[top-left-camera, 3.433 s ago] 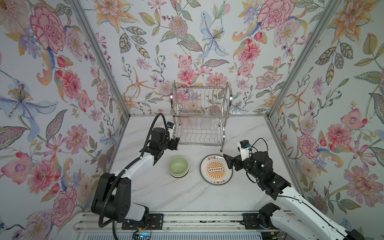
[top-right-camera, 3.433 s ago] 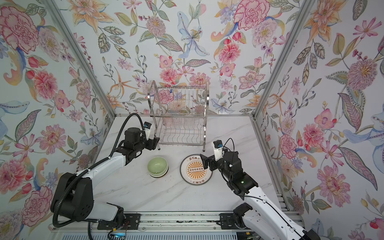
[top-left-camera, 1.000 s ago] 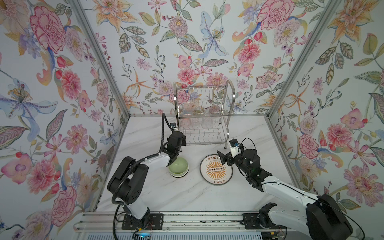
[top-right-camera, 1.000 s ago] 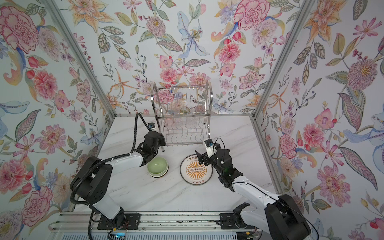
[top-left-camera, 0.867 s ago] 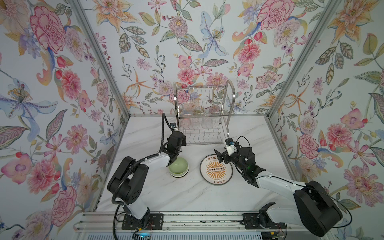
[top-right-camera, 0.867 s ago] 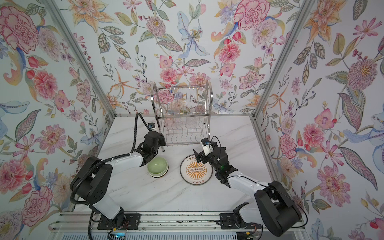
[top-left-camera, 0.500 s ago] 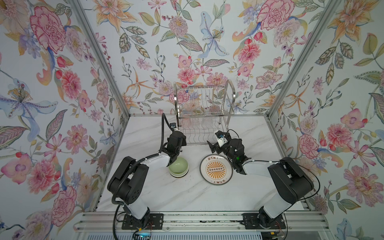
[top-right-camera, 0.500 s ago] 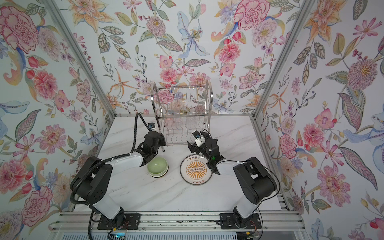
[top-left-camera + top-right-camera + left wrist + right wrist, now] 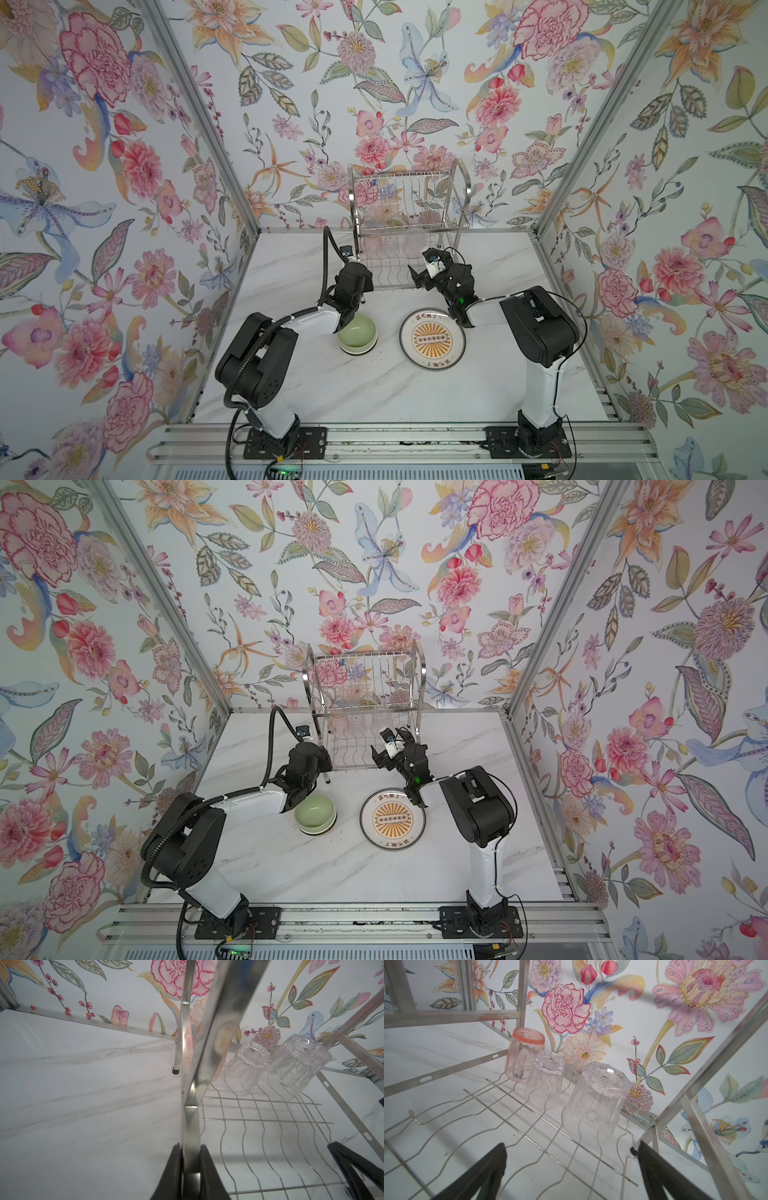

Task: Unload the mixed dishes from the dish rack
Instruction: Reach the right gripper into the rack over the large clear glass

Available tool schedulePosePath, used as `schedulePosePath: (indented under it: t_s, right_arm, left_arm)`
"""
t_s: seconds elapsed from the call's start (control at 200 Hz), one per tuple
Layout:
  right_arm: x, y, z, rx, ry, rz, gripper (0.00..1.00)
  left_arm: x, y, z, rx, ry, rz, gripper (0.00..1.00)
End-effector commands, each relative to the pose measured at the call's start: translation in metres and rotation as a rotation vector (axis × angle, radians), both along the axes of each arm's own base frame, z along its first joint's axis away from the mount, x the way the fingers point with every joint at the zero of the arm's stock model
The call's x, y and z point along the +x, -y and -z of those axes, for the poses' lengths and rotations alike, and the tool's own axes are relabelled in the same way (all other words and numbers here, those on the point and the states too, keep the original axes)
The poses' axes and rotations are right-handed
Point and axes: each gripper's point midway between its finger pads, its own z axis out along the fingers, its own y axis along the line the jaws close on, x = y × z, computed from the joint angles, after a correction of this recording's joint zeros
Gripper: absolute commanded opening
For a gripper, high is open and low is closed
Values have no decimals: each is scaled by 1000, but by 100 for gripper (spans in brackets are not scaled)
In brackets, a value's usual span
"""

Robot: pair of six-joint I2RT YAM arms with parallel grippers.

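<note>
Over on the left, my left gripper [image 9: 191, 1148] is where it was a second ago, its fingers [image 9: 173, 1169] clamped on the flat front-left leg of the rack [image 9: 409, 195]. A few seconds back it hung beside that leg, further out, and the rack has since shifted slightly to the right in both top views. Just in front of that arm the green bowl [image 9: 357, 338] sits upright on the table [image 9: 374, 399], unmoved. At the back of the rack's lower tier three cups stand upside down in a row: the pink cup [image 9: 525, 1055] at the left end, then two clear cups [image 9: 544, 1080] close beside it. Further right the plate [image 9: 432, 338] lies flat on the table, sunburst up, in the same spot as before. The big change is on the right. My right gripper [image 9: 571, 1146] was hanging by the plate's right edge a second ago. It has since swung past the plate's far rim and now sits low at the rack's front-right corner, at the front edge of the lower tier, pointing at the nearest clear cup. Its fingers are spread wide with nothing between them, clear of the cup.
</note>
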Motion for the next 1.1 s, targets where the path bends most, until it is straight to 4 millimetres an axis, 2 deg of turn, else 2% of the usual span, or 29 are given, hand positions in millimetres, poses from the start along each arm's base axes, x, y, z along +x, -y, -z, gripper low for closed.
schedulePosePath:
  t_s: [0.0, 0.22, 1.096]
  right_arm:
    - [17, -1, -5, -10, 47, 3, 99]
    - [49, 0, -3, -9, 63, 36, 99]
    - [122, -11, 17, -1, 59, 105, 99]
  left_arm:
    - [3, 12, 5, -75, -8, 11, 0]
    - [1, 13, 11, -65, -29, 20, 0]
    - [0, 11, 15, -74, -37, 11, 0]
